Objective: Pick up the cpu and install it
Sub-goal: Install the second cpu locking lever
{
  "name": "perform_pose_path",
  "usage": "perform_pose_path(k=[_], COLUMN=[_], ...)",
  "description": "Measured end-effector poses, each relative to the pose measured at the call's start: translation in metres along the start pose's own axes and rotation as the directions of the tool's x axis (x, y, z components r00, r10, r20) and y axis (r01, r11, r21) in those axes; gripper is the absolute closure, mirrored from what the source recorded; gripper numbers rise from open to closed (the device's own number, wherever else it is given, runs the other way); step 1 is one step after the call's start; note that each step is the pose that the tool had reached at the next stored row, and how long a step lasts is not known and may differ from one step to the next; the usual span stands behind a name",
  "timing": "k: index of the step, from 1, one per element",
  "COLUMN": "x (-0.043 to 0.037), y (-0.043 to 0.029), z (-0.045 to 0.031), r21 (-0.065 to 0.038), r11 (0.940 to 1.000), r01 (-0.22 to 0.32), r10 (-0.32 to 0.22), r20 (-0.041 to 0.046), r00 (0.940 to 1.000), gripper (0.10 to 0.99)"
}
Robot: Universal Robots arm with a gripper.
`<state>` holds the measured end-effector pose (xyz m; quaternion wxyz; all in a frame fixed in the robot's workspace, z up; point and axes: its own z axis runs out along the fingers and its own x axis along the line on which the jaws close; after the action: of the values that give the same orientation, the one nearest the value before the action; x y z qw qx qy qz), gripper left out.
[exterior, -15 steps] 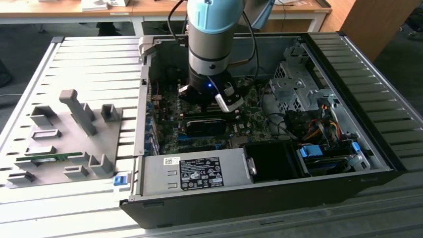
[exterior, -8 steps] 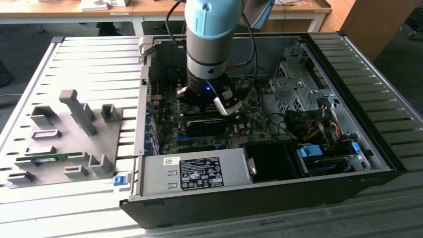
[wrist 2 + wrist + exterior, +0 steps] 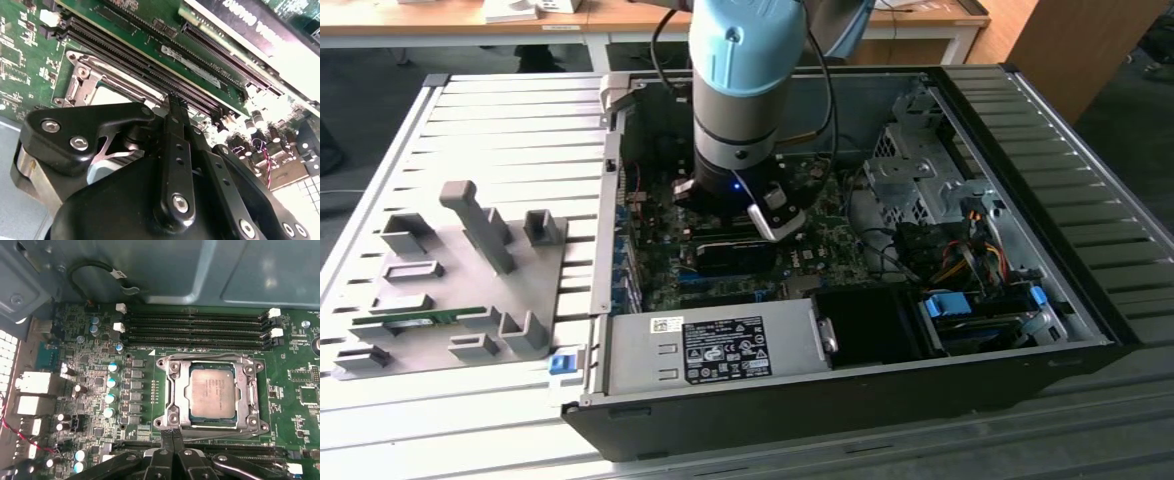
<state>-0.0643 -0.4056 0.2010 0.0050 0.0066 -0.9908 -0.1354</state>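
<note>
Second wrist view, nearest: the gripper's (image 3: 172,102) black linkage and body crowd the foreground, its fingers (image 3: 175,130) pressed together into one narrow blade with nothing between them.
Second wrist view, behind: the green motherboard (image 3: 20,55) carries long black memory slots (image 3: 150,60); a metal socket frame (image 3: 80,75) shows just past the fingertips, with a pale patch of the cpu (image 3: 107,95) inside it.
First wrist view, nearest: the closed fingers (image 3: 171,440) rise from the black linkage, their tips at the edge of the socket frame (image 3: 172,390), beside the cpu rather than on it.
First wrist view, cpu: the cpu (image 3: 212,392) lies flat and square inside the socket frame, silver top upward, not held.
First wrist view, surroundings: four memory slots (image 3: 195,330) run alongside the socket frame; capacitors (image 3: 110,385) stand in a row on its other side.
Exterior view, arm: the blue and grey arm (image 3: 740,90) reaches straight down into the open computer case (image 3: 1014,110), the gripper (image 3: 767,225) low over the motherboard (image 3: 707,285).
Exterior view, rest: a power supply (image 3: 714,350) sits at the case's near edge; a grey fixture plate (image 3: 454,280) with blocks lies on the slatted table (image 3: 494,110) toward the exterior view's left.
</note>
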Motion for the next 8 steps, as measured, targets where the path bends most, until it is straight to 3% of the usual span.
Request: perform_pose_path(k=[8], x=[0.0017], y=[-0.004], z=[0.0064], r21=[-0.039], r11=[0.9992], r01=[0.0], r10=[0.0], r20=[0.0006], r00=[1.0], gripper=[0.98])
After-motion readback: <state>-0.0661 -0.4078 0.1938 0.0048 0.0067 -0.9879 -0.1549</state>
